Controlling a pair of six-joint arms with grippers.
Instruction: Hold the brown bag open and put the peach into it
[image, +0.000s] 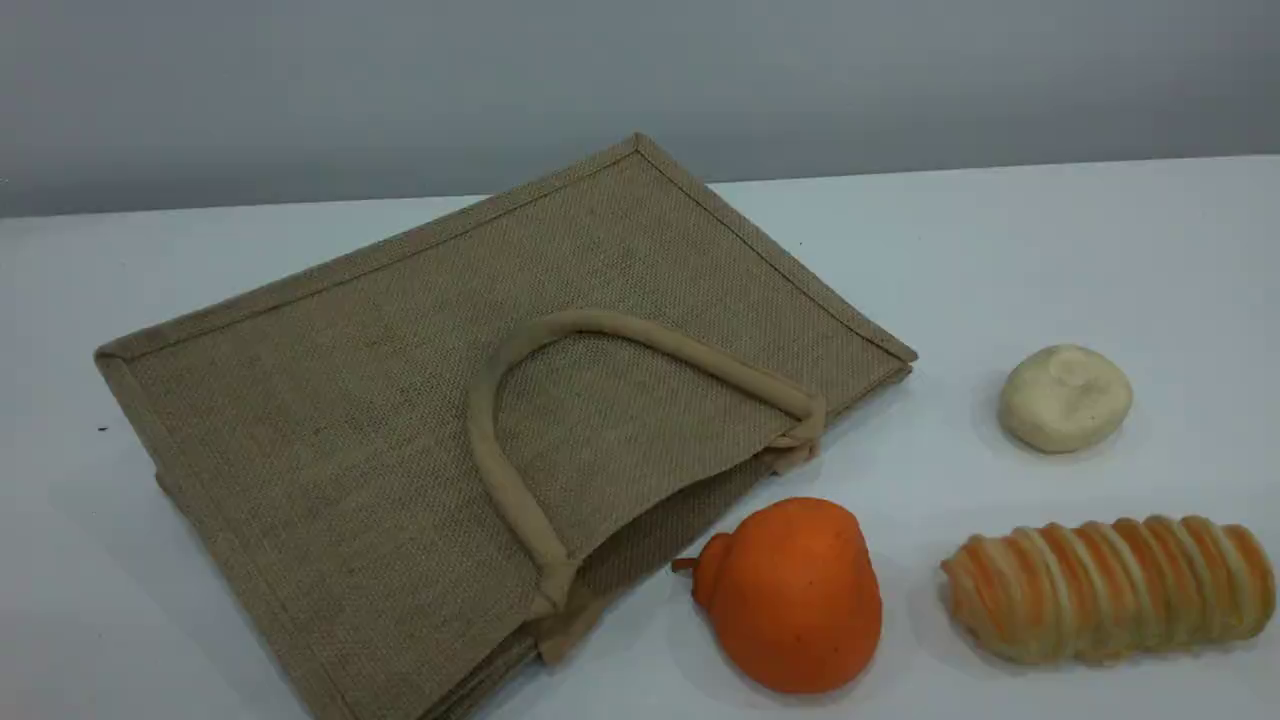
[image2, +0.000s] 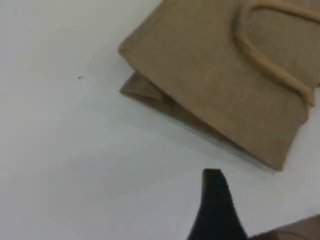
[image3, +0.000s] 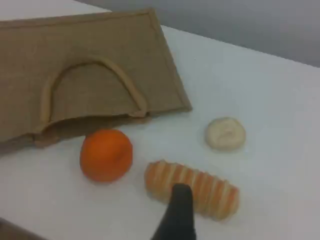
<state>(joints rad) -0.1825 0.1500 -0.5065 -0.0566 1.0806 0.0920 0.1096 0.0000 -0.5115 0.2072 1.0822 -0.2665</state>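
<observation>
The brown bag (image: 400, 400) lies flat on the white table, its mouth toward the front right, and one beige handle (image: 500, 470) rests on its top face. The peach is out of view only in the left wrist view. No arm shows in the scene view. In the left wrist view a single dark fingertip (image2: 216, 200) hangs over bare table, just off the bag's (image2: 215, 75) edge. A single dark fingertip (image3: 179, 210) of the right gripper hovers over the striped bread roll (image3: 200, 187), with the bag (image3: 90, 45) farther off. Nothing is held by either fingertip.
The orange pear-shaped peach (image: 790, 595) sits right at the bag's mouth. A cream-white bun (image: 1065, 397) lies to the right, and the striped bread roll (image: 1110, 585) in front of it. The table (image: 1000, 250) ends at a grey back wall.
</observation>
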